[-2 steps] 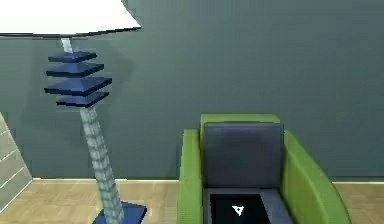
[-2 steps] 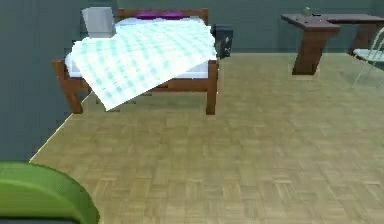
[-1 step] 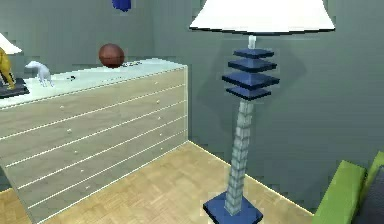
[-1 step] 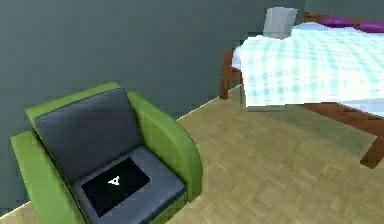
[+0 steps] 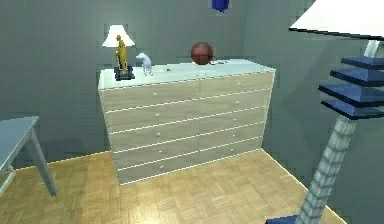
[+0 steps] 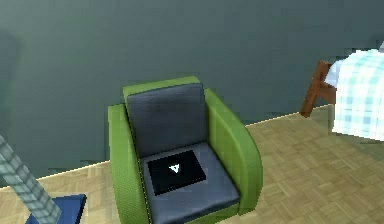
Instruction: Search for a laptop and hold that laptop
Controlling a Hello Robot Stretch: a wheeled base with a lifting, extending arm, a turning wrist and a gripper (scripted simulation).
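Observation:
A flat black slab with a small white mark, which looks like a closed laptop [image 6: 176,172], lies on the grey seat cushion of a green armchair [image 6: 232,140] in the arm side view. The chair stands against a dark grey-green wall on wood floor.
A pale wooden dresser [image 5: 190,115] stands ahead, carrying a white-shaded lamp [image 5: 118,38], a gold statuette [image 5: 123,58], a small white figurine [image 5: 146,64] and a reddish ball [image 5: 202,53]. A floor lamp pole [image 5: 335,160] with blue shelves rises at the forward view's right. A grey table [image 5: 20,140] stands at its left. A bed with a checked blanket [image 6: 358,95] is at the arm side view's right.

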